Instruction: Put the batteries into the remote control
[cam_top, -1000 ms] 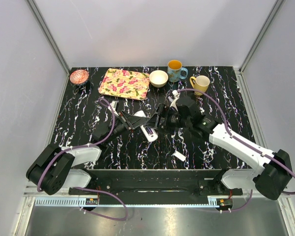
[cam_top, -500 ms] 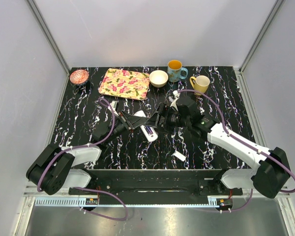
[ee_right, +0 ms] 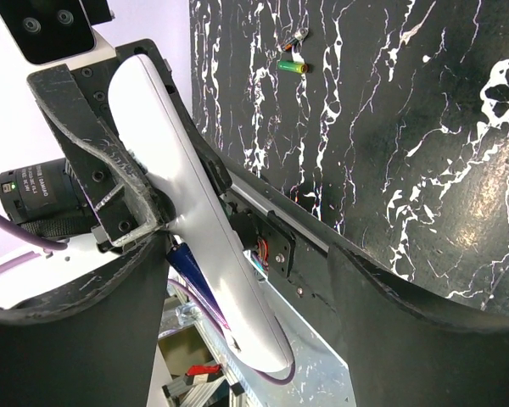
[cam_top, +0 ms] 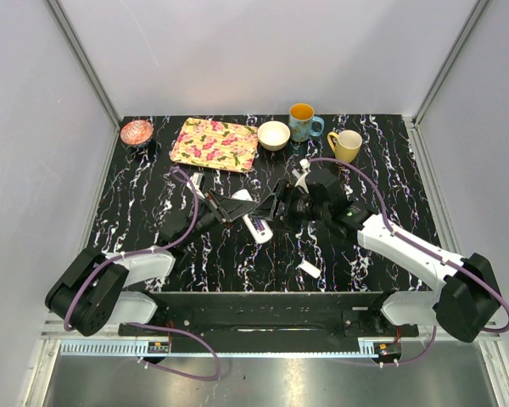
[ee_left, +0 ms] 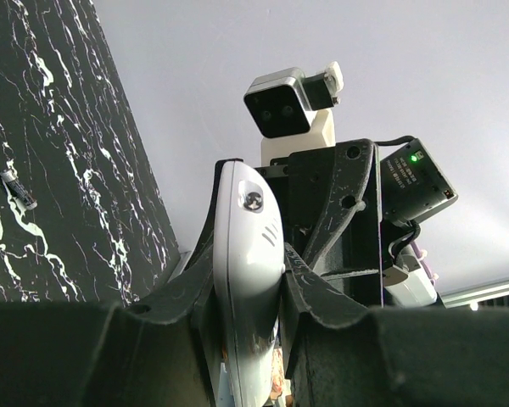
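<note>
From above, the left gripper [cam_top: 237,207] and right gripper [cam_top: 276,209] meet nose to nose over the middle of the tabletop [cam_top: 390,170]. The remote control [cam_top: 259,227] is only a white sliver between them.

The left wrist view shows what the overhead cannot. The left fingers [ee_left: 316,292] are pinched tight on the remote's long sides, and its rounded end pokes out past them.

In the right wrist view, the right fingers [ee_right: 407,297] are spread wide to either side of the remote and stand apart from it (only the left has a grip). A green battery [ee_right: 292,65] lies on the marble beyond.

The loose cover piece [cam_top: 310,269] sits close to the near edge, right of centre. The floral tray [cam_top: 214,144], bowl [cam_top: 273,135], blue mug [cam_top: 303,122] and yellow mug [cam_top: 346,145] line the far edge. Both grippers are well apart from them and from both side edges.
</note>
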`<control>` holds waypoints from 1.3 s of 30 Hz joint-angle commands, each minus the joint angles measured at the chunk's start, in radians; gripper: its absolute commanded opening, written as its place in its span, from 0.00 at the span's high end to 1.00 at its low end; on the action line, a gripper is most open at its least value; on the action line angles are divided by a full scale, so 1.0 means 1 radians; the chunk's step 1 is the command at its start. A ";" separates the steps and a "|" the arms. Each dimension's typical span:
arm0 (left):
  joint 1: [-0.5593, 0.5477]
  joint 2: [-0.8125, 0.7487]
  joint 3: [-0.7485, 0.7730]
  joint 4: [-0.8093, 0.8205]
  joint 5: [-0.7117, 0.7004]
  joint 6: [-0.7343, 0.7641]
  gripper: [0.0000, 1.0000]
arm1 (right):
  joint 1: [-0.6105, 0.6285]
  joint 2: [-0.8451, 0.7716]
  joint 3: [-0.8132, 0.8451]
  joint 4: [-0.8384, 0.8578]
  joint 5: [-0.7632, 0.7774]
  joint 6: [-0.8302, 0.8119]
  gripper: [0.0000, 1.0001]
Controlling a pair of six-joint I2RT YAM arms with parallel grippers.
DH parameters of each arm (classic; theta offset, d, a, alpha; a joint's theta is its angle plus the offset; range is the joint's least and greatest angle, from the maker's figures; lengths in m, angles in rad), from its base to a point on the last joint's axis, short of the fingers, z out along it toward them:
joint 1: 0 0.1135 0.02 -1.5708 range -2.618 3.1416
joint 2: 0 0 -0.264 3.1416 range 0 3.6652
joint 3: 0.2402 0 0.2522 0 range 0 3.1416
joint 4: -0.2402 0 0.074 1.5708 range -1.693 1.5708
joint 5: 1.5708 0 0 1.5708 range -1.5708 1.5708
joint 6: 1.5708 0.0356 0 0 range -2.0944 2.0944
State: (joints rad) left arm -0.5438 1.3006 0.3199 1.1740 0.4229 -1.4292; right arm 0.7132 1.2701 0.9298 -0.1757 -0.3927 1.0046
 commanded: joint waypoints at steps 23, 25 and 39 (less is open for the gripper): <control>-0.004 -0.011 0.081 0.144 0.008 -0.042 1.00 | -0.015 -0.037 -0.118 0.130 -0.074 0.069 0.26; -0.004 -0.017 0.085 0.144 0.005 -0.045 1.00 | -0.015 -0.037 -0.123 0.130 -0.074 0.069 0.27; 0.004 -0.057 0.119 0.142 0.005 -0.069 1.00 | -0.015 -0.040 -0.194 0.203 -0.100 0.095 0.34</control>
State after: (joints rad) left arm -0.5484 1.3041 0.3538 1.1450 0.4454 -1.4414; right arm 0.7040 1.2358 0.7769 0.0677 -0.4702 1.1130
